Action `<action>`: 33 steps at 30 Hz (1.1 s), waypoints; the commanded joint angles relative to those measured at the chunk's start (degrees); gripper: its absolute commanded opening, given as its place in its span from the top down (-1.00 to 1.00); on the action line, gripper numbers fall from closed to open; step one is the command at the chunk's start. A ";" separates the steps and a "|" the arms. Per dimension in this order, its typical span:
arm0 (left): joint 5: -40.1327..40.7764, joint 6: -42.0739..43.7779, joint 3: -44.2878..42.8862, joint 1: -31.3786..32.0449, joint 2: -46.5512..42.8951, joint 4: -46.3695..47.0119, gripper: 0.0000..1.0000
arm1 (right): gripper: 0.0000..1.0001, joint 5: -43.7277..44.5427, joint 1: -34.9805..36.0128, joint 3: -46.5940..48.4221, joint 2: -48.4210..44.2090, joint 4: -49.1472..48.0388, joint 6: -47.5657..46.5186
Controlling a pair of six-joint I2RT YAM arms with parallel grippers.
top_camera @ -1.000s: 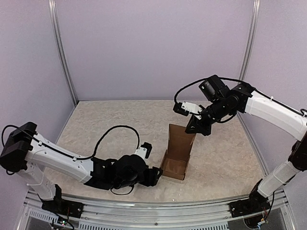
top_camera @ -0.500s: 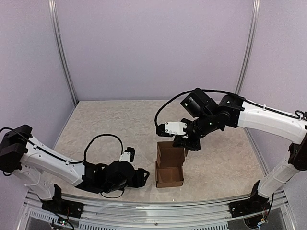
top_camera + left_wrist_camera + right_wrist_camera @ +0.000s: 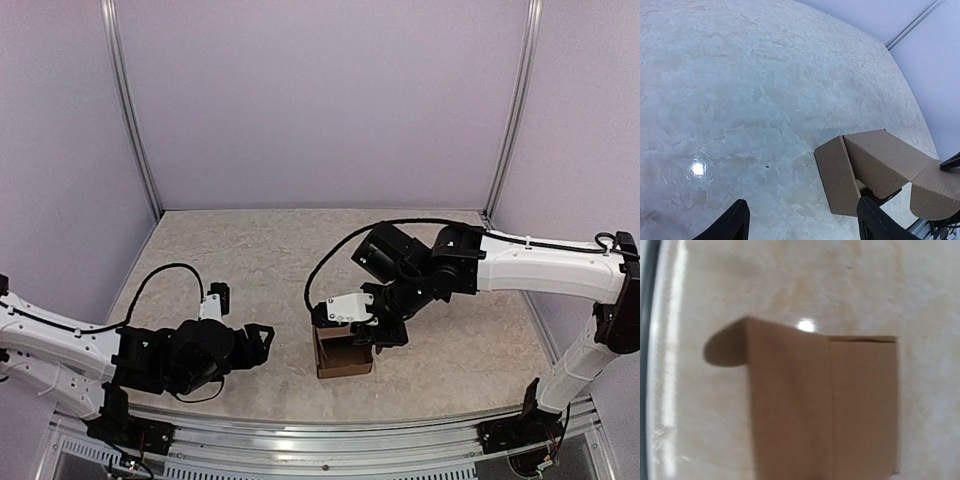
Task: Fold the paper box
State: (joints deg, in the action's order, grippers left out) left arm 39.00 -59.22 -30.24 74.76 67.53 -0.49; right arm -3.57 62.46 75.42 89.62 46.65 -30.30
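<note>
The paper box (image 3: 338,362) sat on the desk (image 3: 250,260) directly beneath the right pincer (image 3: 372,335), whose opening could not be told, apparently to be pressed closed, while the wide-open left pincer (image 3: 260,340) stood well clear.

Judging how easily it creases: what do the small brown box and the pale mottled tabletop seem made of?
The small brown box looks like thin matte cardboard: flat uncoated brown, crisp fold lines. The pale mottled tabletop looks like glossy marble-patterned laminate or stone, judging by the light glint; which is unclear.
</note>
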 commanded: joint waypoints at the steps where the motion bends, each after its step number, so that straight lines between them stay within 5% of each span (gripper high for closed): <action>1: 1.87 6.71 0.43 -1.56 -2.33 -1.45 -0.47 | 0.49 -5.75 1.41 -2.09 1.22 1.99 0.25; 9: -6.45 11.84 -2.23 -5.40 -0.37 4.39 -0.50 | -0.04 -12.50 1.51 -5.02 0.30 3.09 0.03; 23: -21.23 13.64 -18.68 -7.56 19.66 5.06 -0.55 | -0.17 -19.70 -2.74 -1.13 3.53 4.22 1.78; 33: -33.07 18.45 -28.56 -8.83 31.32 -4.36 -0.52 | -0.19 -22.85 -6.98 -4.76 2.96 3.12 1.49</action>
State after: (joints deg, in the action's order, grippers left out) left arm 10.85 -43.70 -56.16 65.43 95.04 1.65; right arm -23.62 56.86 71.79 92.49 49.21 -28.77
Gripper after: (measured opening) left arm 0.762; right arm 0.590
